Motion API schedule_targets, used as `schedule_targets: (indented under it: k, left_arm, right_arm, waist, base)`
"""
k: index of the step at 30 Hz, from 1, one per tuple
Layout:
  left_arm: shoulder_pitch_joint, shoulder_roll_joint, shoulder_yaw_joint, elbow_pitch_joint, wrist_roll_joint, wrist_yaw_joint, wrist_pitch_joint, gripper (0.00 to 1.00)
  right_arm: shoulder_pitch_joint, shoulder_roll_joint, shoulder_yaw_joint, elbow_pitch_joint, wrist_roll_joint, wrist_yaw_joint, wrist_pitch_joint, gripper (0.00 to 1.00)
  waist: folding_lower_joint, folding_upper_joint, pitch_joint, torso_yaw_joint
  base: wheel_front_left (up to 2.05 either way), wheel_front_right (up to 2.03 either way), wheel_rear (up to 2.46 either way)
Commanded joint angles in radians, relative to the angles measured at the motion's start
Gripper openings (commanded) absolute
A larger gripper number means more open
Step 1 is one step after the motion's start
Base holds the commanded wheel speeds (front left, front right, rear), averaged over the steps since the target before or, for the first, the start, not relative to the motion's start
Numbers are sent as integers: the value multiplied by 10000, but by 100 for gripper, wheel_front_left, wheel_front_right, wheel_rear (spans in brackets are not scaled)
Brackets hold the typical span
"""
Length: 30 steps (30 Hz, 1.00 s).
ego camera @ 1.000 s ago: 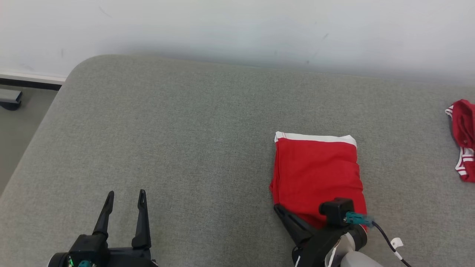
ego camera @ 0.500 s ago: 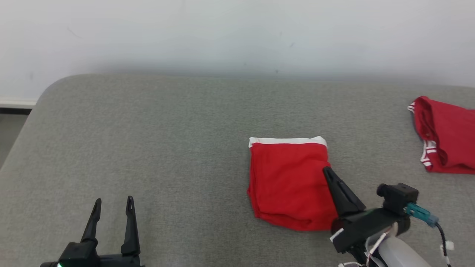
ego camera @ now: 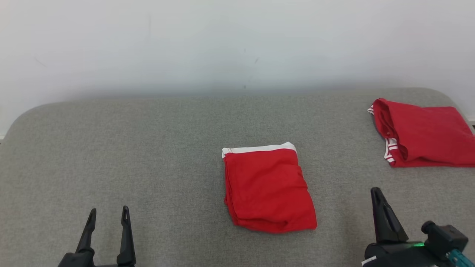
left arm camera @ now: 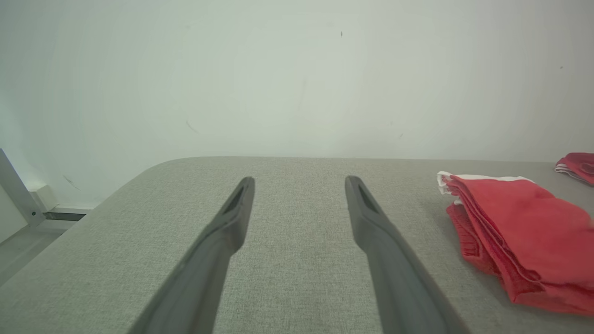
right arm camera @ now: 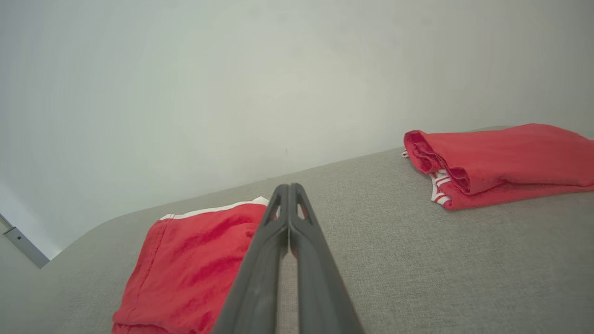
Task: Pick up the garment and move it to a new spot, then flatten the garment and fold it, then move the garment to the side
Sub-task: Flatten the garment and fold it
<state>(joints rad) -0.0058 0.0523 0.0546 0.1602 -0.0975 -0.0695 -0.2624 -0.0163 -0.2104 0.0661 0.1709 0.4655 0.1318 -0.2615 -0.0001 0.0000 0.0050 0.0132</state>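
The folded red garment (ego camera: 267,187) lies in the middle of the grey padded surface (ego camera: 148,148), its white band toward the wall (ego camera: 222,44), nothing touching it. The left gripper (ego camera: 109,210) sits well off to its left with jaws wide and empty; the right gripper (ego camera: 375,191) is near its right side, fingers pressed together on nothing. Another red garment (ego camera: 423,133) lies far right.

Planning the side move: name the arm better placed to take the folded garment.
Right. The right gripper lies nearer the garment than the left gripper, though shut; it must open first.
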Motion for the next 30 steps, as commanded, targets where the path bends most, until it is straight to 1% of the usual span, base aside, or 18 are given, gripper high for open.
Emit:
schedule_targets:
  k: [1, 4, 5, 6, 7, 10, 13, 17, 18, 23, 30]
  left_arm:
    - [152, 22, 31, -56, 101, 35, -32, 100]
    - [239, 113, 77, -62, 235, 52, -32, 100]
    - [258, 157, 72, -46, 307, 62, -32, 100]
    - [302, 176, 43, -63, 377, 84, -32, 100]
    - [351, 172, 19, -94, 386, 87, -32, 100]
    - [540, 252, 12, -171, 500, 102, -32, 100]
    - [723, 359, 4, -193, 551, 29, -32, 100]
    - [904, 497, -129, -269, 623, -71, -30, 100]
    - [963, 516, -151, -314, 675, -32, -32, 100]
    - [1090, 628, -220, -444, 759, 18, -32, 100]
    - [1233, 756, -205, -665, 509, -108, -32, 100]
  right_arm:
    - [218, 183, -170, -192, -226, -28, -44, 0]
    - [643, 413, -457, -631, -890, -28, -44, 0]
    - [792, 523, -550, -732, -1055, -28, -45, 15]
    - [918, 637, -662, -821, -1220, -28, -45, 43]
    - [1014, 737, -781, -920, -1376, -28, -45, 100]
    - [1289, 946, -1001, -1080, -1652, -28, -45, 100]
    - [1447, 1070, -1259, -1217, -1921, -28, -45, 100]
    - [1565, 1157, -1342, -1331, -2264, -28, -46, 100]
    - [1603, 1168, -1299, -1325, -2317, -28, -46, 100]
    - [1638, 1201, -1212, -1196, -2418, -28, -46, 100]
    - [1599, 1299, -1193, -985, -2356, -28, -46, 100]
  waist:
    - [1, 0, -105, -97]
    - [1, 0, -181, -112]
    - [1, 0, -218, -108]
    - [1, 0, -256, -98]
    - [1, 0, -300, -90]
    - [1, 0, -439, -62]
    - [1, 0, -543, -14]
    - [1, 0, -645, 81]
    - [1, 0, -669, 107]
    - [1, 0, -746, 237]
    - [1, 0, -779, 295]
  base:
    - [0, 0, 0]
    - [0, 0, 0]
    - [0, 0, 0]
    - [0, 0, 0]
    - [0, 0, 0]
    - [0, 0, 0]
    - [0, 0, 0]
    - [0, 0, 0]
    - [0, 0, 0]
    - [0, 0, 0]
    - [0, 0, 0]
